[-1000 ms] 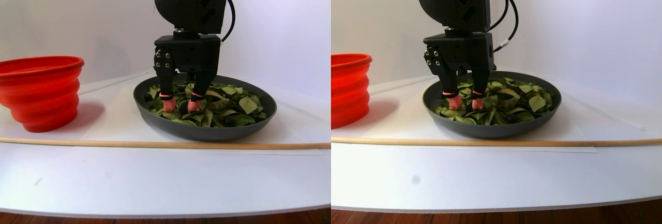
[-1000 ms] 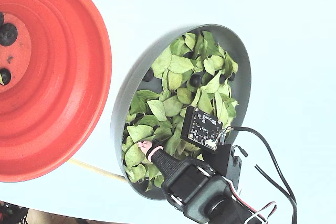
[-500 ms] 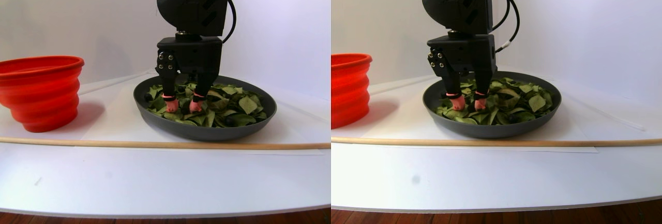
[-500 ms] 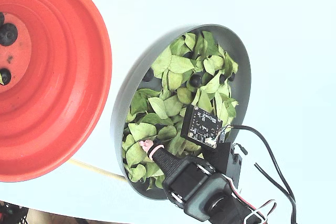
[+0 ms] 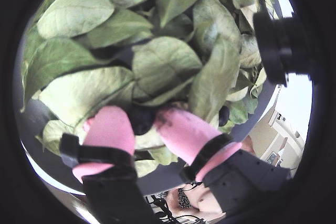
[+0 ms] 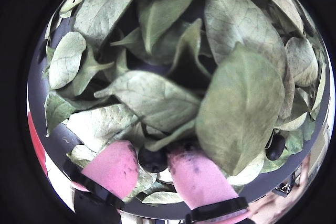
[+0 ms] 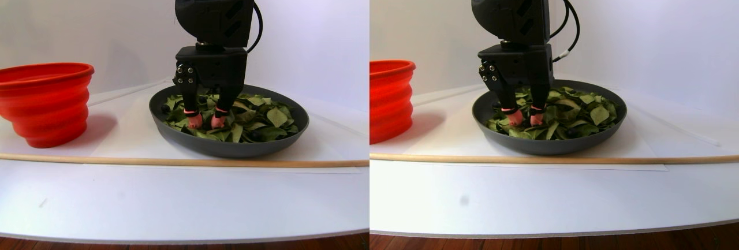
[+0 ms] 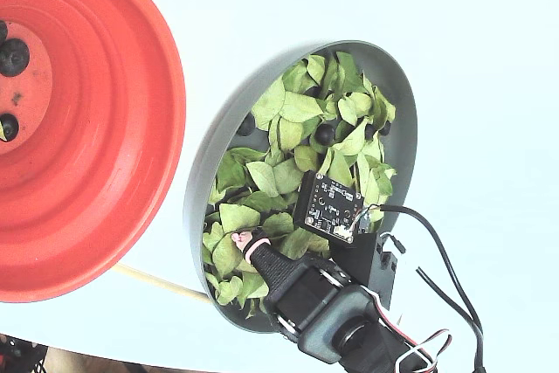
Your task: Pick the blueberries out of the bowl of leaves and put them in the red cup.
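Observation:
My gripper (image 5: 142, 121) reaches down into the dark grey bowl (image 8: 403, 128) of green leaves (image 8: 301, 107). Its two pink fingertips (image 6: 113, 169) press a blueberry (image 6: 152, 159) from both sides, low among the leaves near the bowl's rim. The stereo pair view shows the gripper (image 7: 203, 120) at the bowl's left half. More blueberries lie in the bowl (image 8: 325, 133), and one shows in a wrist view (image 6: 275, 147). The red cup (image 8: 105, 128) stands beside the bowl, apart from it, with blueberries (image 8: 13, 57) on its bottom.
A thin wooden strip (image 7: 173, 161) runs along the table in front of bowl and cup. Cables (image 8: 437, 251) trail from the arm over the bowl's edge. A small camera board (image 8: 330, 207) sits on the wrist above the leaves.

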Robot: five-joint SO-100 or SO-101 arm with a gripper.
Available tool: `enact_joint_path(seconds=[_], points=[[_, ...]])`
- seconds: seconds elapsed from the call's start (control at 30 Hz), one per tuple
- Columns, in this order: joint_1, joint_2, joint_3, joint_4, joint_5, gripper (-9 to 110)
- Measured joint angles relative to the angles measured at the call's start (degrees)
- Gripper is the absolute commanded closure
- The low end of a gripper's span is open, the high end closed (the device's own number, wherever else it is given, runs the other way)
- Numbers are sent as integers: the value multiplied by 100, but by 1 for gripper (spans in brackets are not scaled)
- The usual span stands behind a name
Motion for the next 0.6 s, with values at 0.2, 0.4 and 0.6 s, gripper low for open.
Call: enact_joint_path(seconds=[0.2, 0.4, 0.6], points=[[0, -26, 0, -9, 0, 92], [0, -26, 0, -9, 0, 92], [0, 79, 70, 53, 0, 92]])
